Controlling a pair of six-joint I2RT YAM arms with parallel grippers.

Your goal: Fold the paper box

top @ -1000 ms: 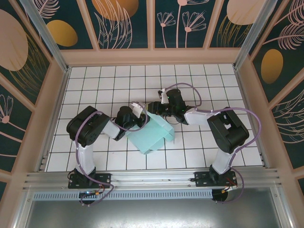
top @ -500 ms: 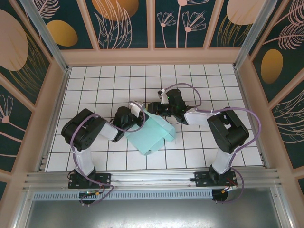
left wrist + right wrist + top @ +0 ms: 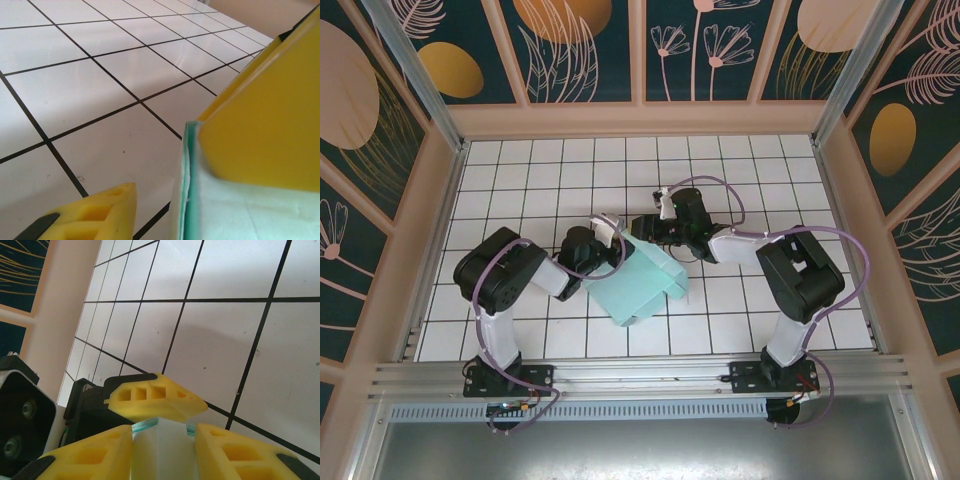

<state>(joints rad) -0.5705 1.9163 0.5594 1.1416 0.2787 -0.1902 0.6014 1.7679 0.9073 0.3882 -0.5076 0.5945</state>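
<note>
A white tiled table [image 3: 520, 170], ruled with thin black grid lines, forms the floor of a boxed-in cell. Pale peach posts and rails frame dark teal wall panels [image 3: 590, 50] patterned with gold discs and pink line-drawn flowers and leaves. A ribbed aluminium rail [image 3: 640, 375] runs along the near edge, where both black-and-white arms are bolted, with purple cables looping off them. The tiles are glossy (the wrist views catch soft reflections and a few small specks on them).

Near the table's middle, slightly toward the near side, lies the pale mint-aqua paper box [image 3: 635, 285] of thin creased card. It is set diagonally to the grid, with one side wall folded upright along its right edge. Both arms reach inward and meet at its far corner.

The left gripper [image 3: 616, 242] sits at that corner from the left. In its wrist view its yellow fingers [image 3: 260, 125] stand parted. The card's layered edge [image 3: 186, 170] lies against the upper one, while bare tile shows between the card and the lower one, so nothing is pinched.

The right gripper [image 3: 642, 229] comes in from the right. Its wrist view shows its two yellow fingers [image 3: 240, 455] closed on an upright fold of the card [image 3: 160, 450], which fills the gap between them. Just above, one of the left arm's fingers [image 3: 155, 401] sits at the fold's top edge.
</note>
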